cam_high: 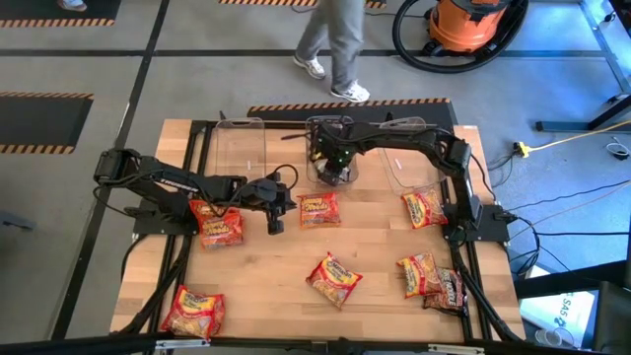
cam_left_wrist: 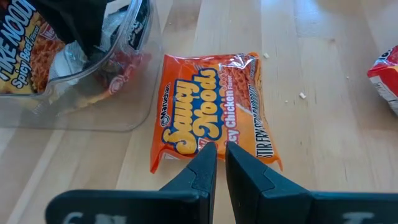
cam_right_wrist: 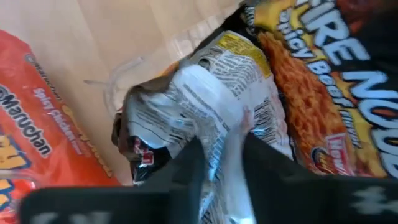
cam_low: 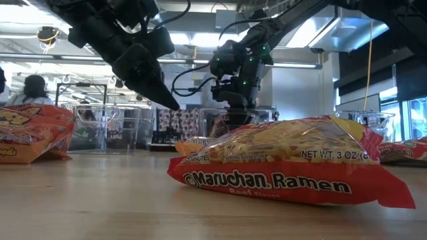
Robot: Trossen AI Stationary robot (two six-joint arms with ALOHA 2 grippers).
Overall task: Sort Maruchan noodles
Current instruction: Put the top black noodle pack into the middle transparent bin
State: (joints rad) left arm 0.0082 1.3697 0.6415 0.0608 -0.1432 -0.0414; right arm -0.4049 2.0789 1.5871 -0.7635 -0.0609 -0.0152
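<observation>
My right gripper (cam_right_wrist: 221, 177) reaches down into the middle clear bin (cam_high: 317, 148) at the table's far side and is shut on a noodle packet (cam_right_wrist: 205, 106) that shows its white printed back. A dark Fire Noodle packet (cam_right_wrist: 323, 99) lies beside it in the bin. My left gripper (cam_left_wrist: 221, 163) hangs shut above the table, just short of an orange Saucy Noods packet (cam_left_wrist: 211, 112) that lies flat on the wood in front of the bin. Other red and orange packets (cam_high: 333, 279) lie scattered on the table. My right gripper pinches a crumpled ridge of the packet's wrapper (cam_right_wrist: 219, 140) between its two fingers, on the printed back face. The fingers come steeply from above, pointing down into the bin. The film bunches up around them; whether the packet is lifted off the bin's floor cannot be told.
Two more clear bins (cam_high: 242, 148) (cam_high: 414, 163) flank the middle one along the far edge. Packets lie under my left arm (cam_high: 219, 225), at the right (cam_high: 424, 207) (cam_high: 417, 274) (cam_high: 449, 291) and near left (cam_high: 194, 311). A person (cam_high: 335, 44) walks beyond the table.
</observation>
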